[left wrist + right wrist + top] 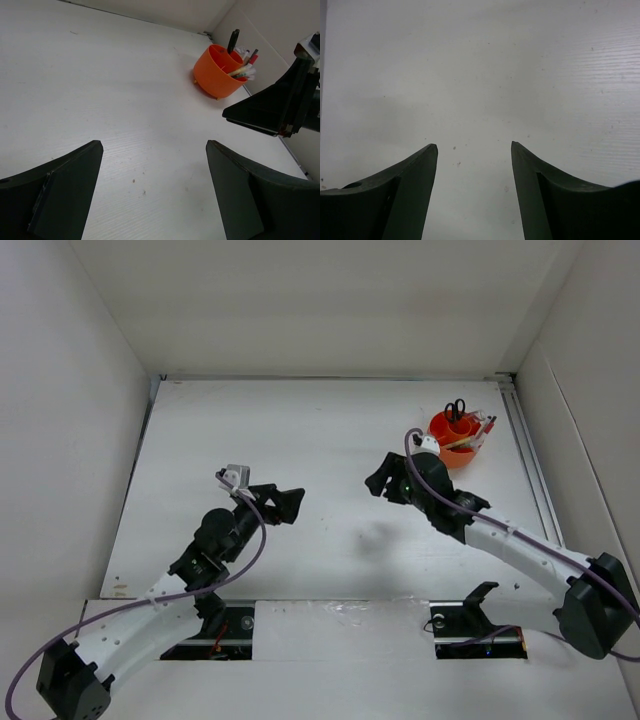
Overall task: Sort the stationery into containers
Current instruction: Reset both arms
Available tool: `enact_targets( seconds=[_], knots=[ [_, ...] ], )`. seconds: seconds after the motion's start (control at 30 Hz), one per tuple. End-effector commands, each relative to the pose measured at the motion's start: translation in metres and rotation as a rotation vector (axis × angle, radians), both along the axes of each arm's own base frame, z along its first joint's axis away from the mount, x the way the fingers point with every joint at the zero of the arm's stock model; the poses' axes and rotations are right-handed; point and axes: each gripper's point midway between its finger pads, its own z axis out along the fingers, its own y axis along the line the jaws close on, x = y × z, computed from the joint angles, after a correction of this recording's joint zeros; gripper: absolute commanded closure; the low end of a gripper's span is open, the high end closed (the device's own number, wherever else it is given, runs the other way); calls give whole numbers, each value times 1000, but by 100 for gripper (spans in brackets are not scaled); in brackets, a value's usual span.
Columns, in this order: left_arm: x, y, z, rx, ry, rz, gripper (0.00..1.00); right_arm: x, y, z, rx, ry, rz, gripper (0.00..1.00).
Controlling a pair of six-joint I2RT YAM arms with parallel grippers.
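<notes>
- The left gripper [155, 146] hangs over the near-left part of the white table [330, 430], pointing toward the far right.
- Its two dark fingers [65, 195] stand wide apart. Only bare tabletop shows between them, so they hold nothing and touch nothing.
- The right gripper [473, 146] hangs over the middle of the table, right of the left gripper and pointing left toward it; the two are near each other but apart.
- Its fingers [405, 195] are spread too, though less widely than the left pair. The gap shows only lightly speckled table surface, and nothing is gripped.
- From the wrist views it is not clear how high either pair sits above the table.
- The orange organiser [458, 440] stands upright at the far right of the table, close to the right edge rail and just beyond the right arm's wrist.
- The scissors [455, 410] stand in the far side of the organiser with their black handles up above the rim.
- Pink and red pens [487, 426] lean out over the organiser's right rim.
- A yellowish marker [238, 71] lies tilted inside the organiser, next to the pens; I cannot tell which compartment holds it.
- Both grippers are well apart from the organiser and from everything in it.
</notes>
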Motion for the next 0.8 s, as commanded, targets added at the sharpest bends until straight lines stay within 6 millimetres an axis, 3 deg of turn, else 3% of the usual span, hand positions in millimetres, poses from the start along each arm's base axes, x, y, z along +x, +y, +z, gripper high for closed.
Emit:
enact_targets(
  seconds=[0.0,0.17,0.33,0.53,0.57,0.67,0.73,0.77],
  knots=[
    [0,4,17,-47,-73,14,18,2,-6,15,-12,-24,-47,33],
    [-3,1,24,-52,-80,-8,20,3,-8,21,-10,-36,-58,32],
    [-2,1,18,-37,-61,-8,20,11,-12,22,-39,-36,-97,32],
    [-6,3,25,-59,-74,-8,11,21,-18,24,-48,-28,-140,32],
    [-6,4,27,-65,-81,-8,11,27,-19,34,-34,-44,-153,34],
    [-7,4,27,-65,-81,-8,7,37,-23,31,-50,-26,-175,40],
    [-7,4,30,-71,-88,-8,2,44,-24,33,-55,-20,-189,49],
    [-7,4,30,-71,-88,-8,1,47,-26,37,-45,-23,-192,58]
  ],
)
